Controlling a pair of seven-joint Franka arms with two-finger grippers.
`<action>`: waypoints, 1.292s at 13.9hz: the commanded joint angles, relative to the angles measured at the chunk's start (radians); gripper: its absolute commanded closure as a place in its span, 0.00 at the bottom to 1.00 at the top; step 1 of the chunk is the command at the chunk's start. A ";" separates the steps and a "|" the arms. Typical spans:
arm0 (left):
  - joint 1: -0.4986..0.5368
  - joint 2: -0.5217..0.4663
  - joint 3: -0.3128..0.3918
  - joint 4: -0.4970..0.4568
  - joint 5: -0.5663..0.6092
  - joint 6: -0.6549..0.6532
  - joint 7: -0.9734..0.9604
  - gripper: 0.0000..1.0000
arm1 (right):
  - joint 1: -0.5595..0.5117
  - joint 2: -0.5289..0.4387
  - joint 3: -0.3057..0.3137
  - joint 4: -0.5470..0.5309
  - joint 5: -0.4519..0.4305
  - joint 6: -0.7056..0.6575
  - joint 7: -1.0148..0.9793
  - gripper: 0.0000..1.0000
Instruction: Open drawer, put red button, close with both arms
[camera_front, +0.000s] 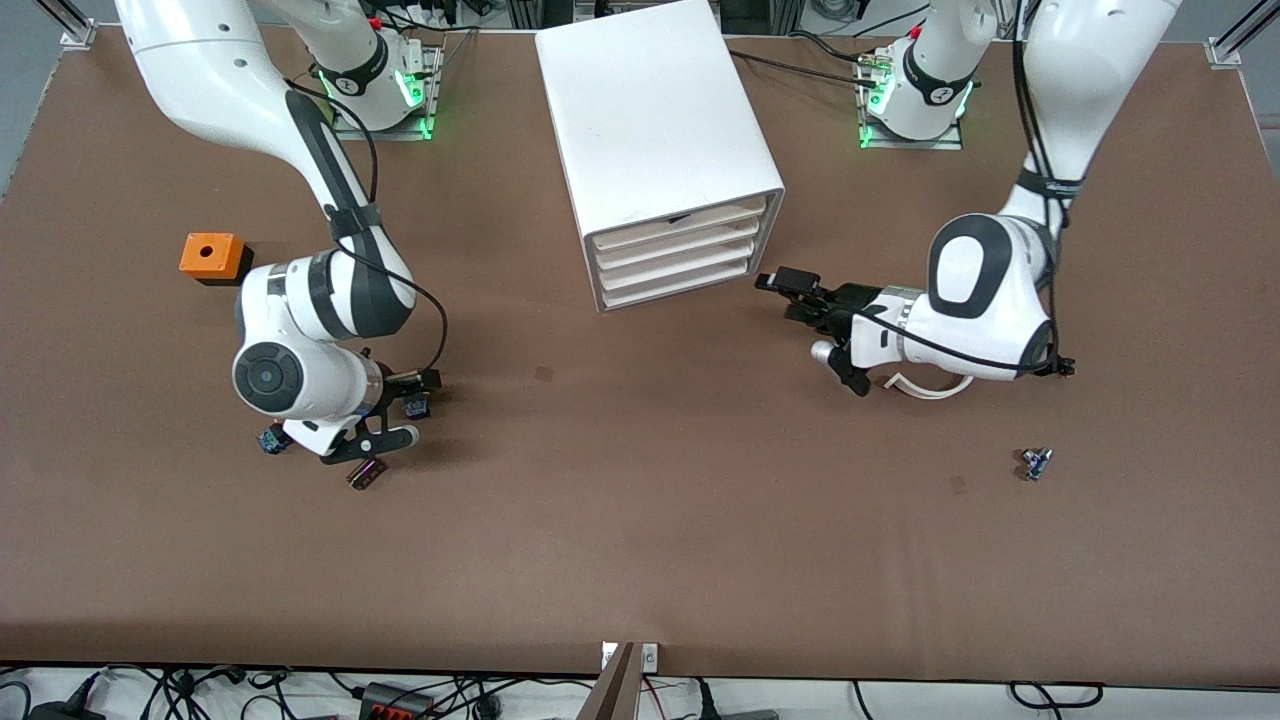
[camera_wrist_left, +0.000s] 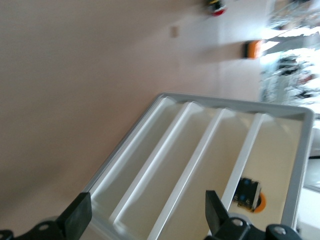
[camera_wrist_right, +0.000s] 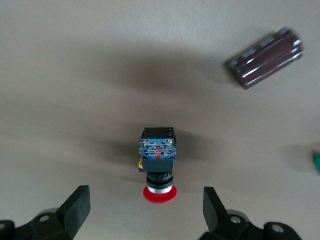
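Observation:
The white cabinet (camera_front: 660, 130) stands at the table's middle with four shallow drawers (camera_front: 675, 262), all pushed in. My left gripper (camera_front: 790, 292) hangs open just in front of the drawer fronts; in the left wrist view (camera_wrist_left: 147, 215) the fronts (camera_wrist_left: 185, 165) fill the space between its fingers. The red button (camera_wrist_right: 159, 165) lies on its side on the table, red cap toward my right gripper (camera_wrist_right: 146, 207), which is open low over it without touching it. In the front view the button (camera_front: 417, 406) shows between that gripper's fingers (camera_front: 400, 436).
An orange box with a hole (camera_front: 211, 257) sits toward the right arm's end. A dark brown part (camera_front: 366, 473) and a small blue-bodied switch (camera_front: 270, 440) lie beside the right gripper. Another small switch (camera_front: 1034, 463) lies toward the left arm's end, nearer the camera.

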 joint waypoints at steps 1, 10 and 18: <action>-0.034 -0.028 -0.017 -0.124 -0.188 0.054 0.170 0.00 | -0.003 0.024 -0.003 0.007 -0.002 -0.006 -0.008 0.00; -0.028 0.083 -0.070 -0.207 -0.327 -0.002 0.436 0.59 | -0.006 0.081 -0.003 0.010 0.014 0.016 0.002 0.00; -0.009 0.084 -0.068 -0.197 -0.325 -0.067 0.428 0.99 | -0.002 0.110 -0.003 0.013 0.014 0.016 0.007 0.31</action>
